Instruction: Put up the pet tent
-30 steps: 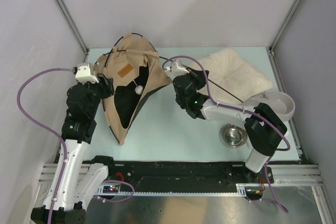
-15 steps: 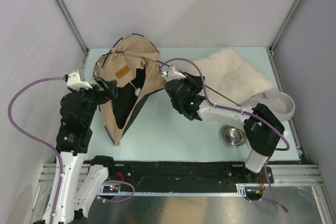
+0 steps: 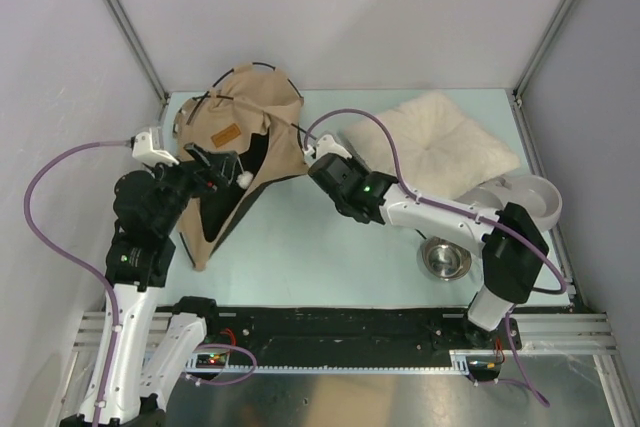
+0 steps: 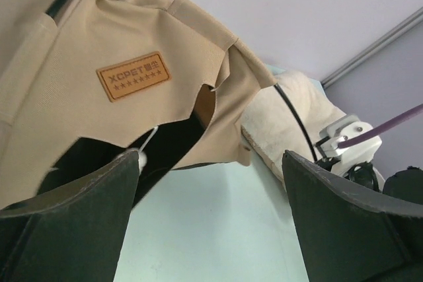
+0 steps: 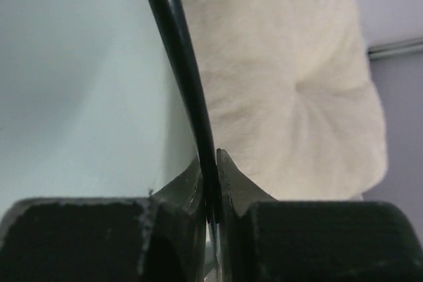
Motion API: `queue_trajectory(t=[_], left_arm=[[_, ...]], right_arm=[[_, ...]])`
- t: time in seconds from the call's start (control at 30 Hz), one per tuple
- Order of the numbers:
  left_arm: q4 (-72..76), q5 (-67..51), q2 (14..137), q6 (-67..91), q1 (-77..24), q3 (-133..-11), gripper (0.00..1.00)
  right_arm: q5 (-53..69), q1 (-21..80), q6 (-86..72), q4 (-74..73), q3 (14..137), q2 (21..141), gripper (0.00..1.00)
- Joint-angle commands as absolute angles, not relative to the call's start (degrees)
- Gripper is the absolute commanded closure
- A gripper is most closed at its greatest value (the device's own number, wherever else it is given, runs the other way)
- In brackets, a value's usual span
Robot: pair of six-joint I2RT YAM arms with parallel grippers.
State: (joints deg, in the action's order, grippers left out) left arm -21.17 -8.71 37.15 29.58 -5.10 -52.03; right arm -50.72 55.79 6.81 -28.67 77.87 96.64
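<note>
The pet tent [image 3: 235, 142] is a tan canvas heap lying collapsed at the back left of the table, its dark floor showing toward the front. In the left wrist view its canvas [image 4: 79, 37] carries a brown label [image 4: 132, 76], and a white pom-pom [image 4: 130, 154] dangles by the doorway. My left gripper [image 3: 207, 171] stands open at the tent's left edge, and nothing lies between its fingers [image 4: 210, 183]. My right gripper [image 3: 322, 160] sits at the tent's right side. It is shut [image 5: 210, 186] on a thin black pole [image 5: 175, 51].
A fluffy cream pillow [image 3: 430, 142] lies at the back right, just behind the right gripper. A steel bowl [image 3: 444, 258] and a white bowl [image 3: 525, 197] stand at the right. Frame posts and grey walls close the table's back and sides.
The left gripper has opened, let go of the tent fabric and moved slightly to the right. The right gripper has carried the pole leftward, and the tent has shifted left with it.
</note>
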Motion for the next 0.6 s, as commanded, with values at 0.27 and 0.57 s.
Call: queue_trajectory(t=[0.27, 0.57], left_arm=[[-24.35, -9.4, 38.95, 24.27, -5.1, -56.56, 0.06], [-24.65, -15.32, 40.64, 23.58, -5.12, -56.9, 0.05]], right_arm=[[-17.44, 49.41, 2.79, -25.32, 69.96, 82.6, 0.66], [-7.05, 45.81, 1.84, -24.68, 68.45, 79.38, 1.0]])
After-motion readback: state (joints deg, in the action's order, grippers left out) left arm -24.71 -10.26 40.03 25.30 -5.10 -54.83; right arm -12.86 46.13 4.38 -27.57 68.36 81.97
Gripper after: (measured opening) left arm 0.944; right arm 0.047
